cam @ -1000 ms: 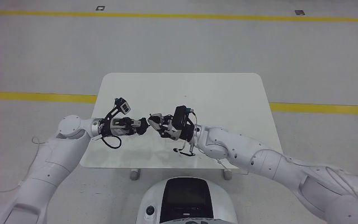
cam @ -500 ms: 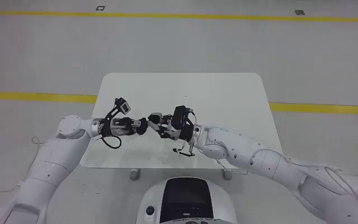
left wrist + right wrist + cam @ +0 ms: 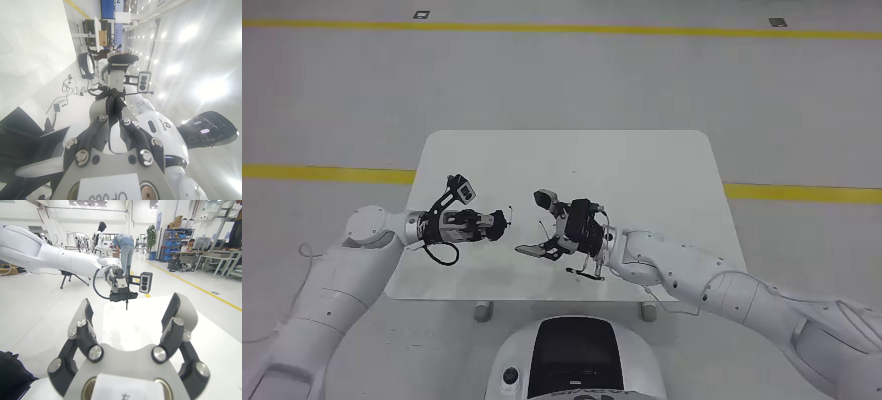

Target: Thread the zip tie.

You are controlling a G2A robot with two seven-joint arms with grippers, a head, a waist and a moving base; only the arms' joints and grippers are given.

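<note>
Left tool clamps a thin black zip tie (stiff, straight); right tool spread, ribbed pads.

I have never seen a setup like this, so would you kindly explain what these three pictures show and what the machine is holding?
This is a robot with two arms, working at a white table. One picture looks down from a camera above the arms. The other two come from small cameras on the wrists, so each shows its own gripper up close, with the other arm farther off. A gripper is a two-fingered clamp that serves as a hand. The left gripper is shut on a thin black zip tie, which sticks out from its fingertips and is held in the air over the table rather than lying on it. The right gripper is open, holds nothing and faces the left one across a gap.
</note>
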